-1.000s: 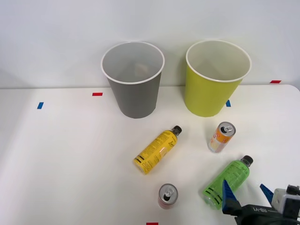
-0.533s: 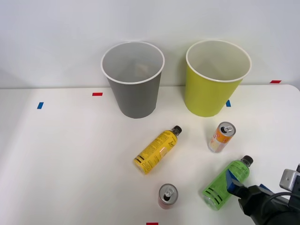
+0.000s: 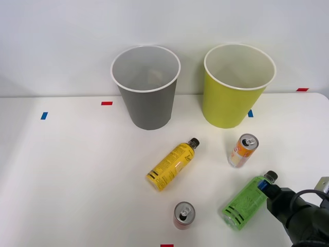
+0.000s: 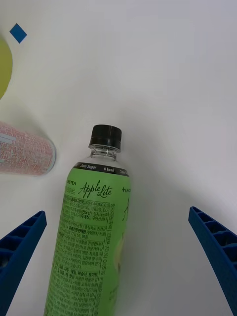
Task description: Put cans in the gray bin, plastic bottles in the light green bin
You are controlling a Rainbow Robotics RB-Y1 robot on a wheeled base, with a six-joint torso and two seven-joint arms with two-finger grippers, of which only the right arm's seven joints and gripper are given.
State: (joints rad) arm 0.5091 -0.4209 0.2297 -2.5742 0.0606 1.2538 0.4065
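The bright green plastic bottle (image 3: 247, 201) lies on the white table with its black cap pointing away from me. My right gripper (image 3: 268, 189) hovers over its cap end. In the right wrist view the gripper (image 4: 116, 213) is open, with one blue finger (image 4: 20, 244) on each side of the green bottle (image 4: 94, 242) and neither touching it. The yellow bottle (image 3: 172, 164) lies near the table's middle. The orange-and-white can (image 3: 242, 150) stands upright just beyond the green bottle, and the red can (image 3: 183, 214) stands at the front. At the back stand the gray bin (image 3: 148, 105) and the light green bin (image 3: 229, 105).
Small red tape marks (image 3: 106, 103) and blue tape marks (image 3: 44, 116) lie on the table. A white wall rises right behind the bins. The table's right edge lies near my arm (image 3: 303, 221). The orange can (image 4: 24, 149) is close beside the green bottle's neck.
My right arm has moved forward over the green bottle's cap end. The blue fingers, plain to see a second ago, are now mostly hidden under the wrist. No object has moved.
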